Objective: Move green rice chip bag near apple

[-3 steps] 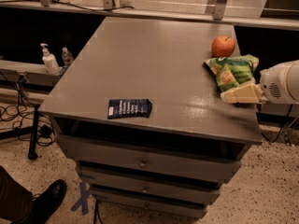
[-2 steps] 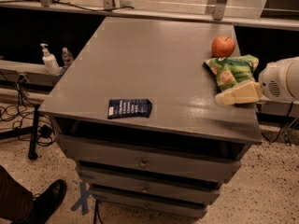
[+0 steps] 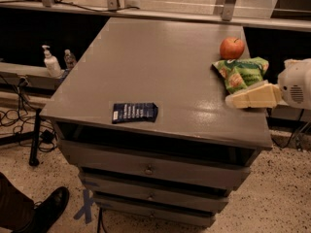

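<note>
The green rice chip bag (image 3: 241, 73) lies wrinkled on the right side of the grey cabinet top (image 3: 160, 67), just in front of the red-orange apple (image 3: 232, 48), nearly touching it. My gripper (image 3: 249, 98), cream-coloured, reaches in from the right edge and sits low over the top, just in front of the bag's near end. It holds nothing that I can see.
A flat dark blue packet (image 3: 134, 112) lies near the cabinet's front edge, left of centre. Drawers sit below the top. A pump bottle (image 3: 50, 62) and a small bottle stand on a ledge at left. A shoe (image 3: 47, 211) is at the bottom left on the floor.
My gripper has drawn slightly back toward the front right, away from the bag. The bag and apple have not moved.
</note>
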### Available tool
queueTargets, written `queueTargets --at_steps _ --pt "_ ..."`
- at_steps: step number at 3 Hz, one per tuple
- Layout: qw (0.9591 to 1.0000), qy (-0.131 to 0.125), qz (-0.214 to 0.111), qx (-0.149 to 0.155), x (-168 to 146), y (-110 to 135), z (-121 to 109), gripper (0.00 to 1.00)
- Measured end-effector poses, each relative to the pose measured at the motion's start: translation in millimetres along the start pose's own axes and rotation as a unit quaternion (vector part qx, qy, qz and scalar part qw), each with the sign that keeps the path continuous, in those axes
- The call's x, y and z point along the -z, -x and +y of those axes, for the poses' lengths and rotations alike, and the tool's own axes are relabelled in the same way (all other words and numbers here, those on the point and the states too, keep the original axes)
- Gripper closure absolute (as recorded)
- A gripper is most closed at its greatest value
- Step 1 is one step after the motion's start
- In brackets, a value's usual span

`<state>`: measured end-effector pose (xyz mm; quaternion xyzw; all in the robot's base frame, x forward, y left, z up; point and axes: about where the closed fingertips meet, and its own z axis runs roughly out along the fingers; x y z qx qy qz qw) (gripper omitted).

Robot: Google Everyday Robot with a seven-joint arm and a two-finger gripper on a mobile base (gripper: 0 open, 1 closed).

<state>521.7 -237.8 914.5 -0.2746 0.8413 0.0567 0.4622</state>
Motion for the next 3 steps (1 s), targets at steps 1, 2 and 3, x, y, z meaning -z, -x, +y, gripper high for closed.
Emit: queueTargets --at_steps 1,2,3 --pt "0.9989 -0.001 -0.047 -0.004 42 6 0 0.0" --pt "0.998 -0.006 -0.063 0.005 53 9 -2 0.0" --pt "0.998 -0.006 -0.063 0.005 53 9 -2 0.0"
